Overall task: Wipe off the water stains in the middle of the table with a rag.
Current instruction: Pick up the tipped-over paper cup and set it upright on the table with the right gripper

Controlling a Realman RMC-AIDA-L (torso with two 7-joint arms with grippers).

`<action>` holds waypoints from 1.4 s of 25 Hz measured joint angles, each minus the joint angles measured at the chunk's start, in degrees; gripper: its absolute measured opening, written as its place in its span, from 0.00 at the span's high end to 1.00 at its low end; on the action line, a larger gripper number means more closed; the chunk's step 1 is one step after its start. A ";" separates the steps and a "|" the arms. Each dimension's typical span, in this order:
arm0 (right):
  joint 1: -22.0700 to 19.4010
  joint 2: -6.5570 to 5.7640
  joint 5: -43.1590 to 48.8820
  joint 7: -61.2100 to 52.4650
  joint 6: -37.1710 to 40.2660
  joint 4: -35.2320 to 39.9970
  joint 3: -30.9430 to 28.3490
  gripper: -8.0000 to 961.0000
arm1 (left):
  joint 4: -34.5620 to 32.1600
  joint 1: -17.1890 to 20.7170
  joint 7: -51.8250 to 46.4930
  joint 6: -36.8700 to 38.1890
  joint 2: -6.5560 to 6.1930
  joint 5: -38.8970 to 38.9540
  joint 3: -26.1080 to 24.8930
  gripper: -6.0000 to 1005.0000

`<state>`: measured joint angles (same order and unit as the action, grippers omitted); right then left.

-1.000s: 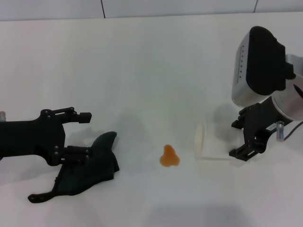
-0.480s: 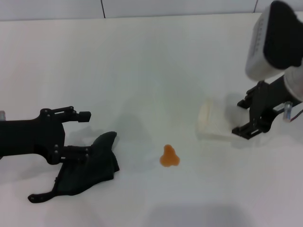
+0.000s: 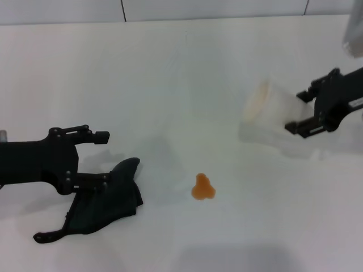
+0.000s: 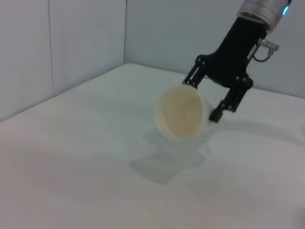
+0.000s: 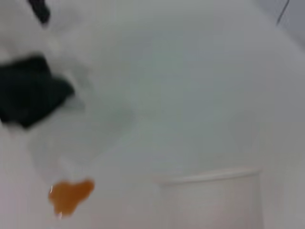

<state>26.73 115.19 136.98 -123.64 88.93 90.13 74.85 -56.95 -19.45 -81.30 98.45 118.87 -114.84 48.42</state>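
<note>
Low on the left of the head view, left gripper (image 3: 71,187) spread wide over the rag (image 3: 108,198) — upper finger out over the table behind the cloth, lower finger above its far edge, bare white table between them, the cloth not clamped. Rag crumpled, one pointed flap standing up toward the middle. Just to its right, apart from the cloth, the water stains (image 3: 202,187): a single small orange-amber blot, lobed, glossy, sitting on the bare white surface near the middle; seen too in the right wrist view (image 5: 69,194), with the rag (image 5: 31,90) farther off. At the far right, right gripper (image 3: 309,116) closed on a translucent whitish plastic cup (image 3: 269,107) — cup tipped on its side, mouth facing the centre, held above the tabletop with a pale shadow beneath. From the left wrist view, same cup (image 4: 181,113) mouth-on, black fingers (image 4: 224,102) of the right gripper (image 4: 209,102) gripping it from behind, faint shadow spread below.
</note>
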 joint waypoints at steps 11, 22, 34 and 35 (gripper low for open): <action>-8.80 0.01 -19.04 16.26 -7.88 -5.56 -9.75 0.29 | 0.00 -0.23 0.00 -0.08 -0.03 0.30 0.00 0.12; -10.23 -0.05 -32.98 29.14 -9.03 -23.27 -12.87 0.29 | 0.00 -0.33 0.05 -0.10 0.04 0.33 0.01 0.12; -9.87 -0.05 -39.90 42.54 -10.79 -39.53 -13.07 0.29 | 0.00 -0.30 0.84 -0.04 0.04 0.28 0.23 0.12; -9.85 -0.06 -39.92 43.38 -10.95 -40.35 -13.07 0.29 | 0.00 -0.30 0.86 -0.04 0.04 0.28 0.28 0.12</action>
<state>16.88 115.13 97.06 -80.26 77.98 49.79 61.78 -56.95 -19.75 -80.44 98.41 118.91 -114.56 48.69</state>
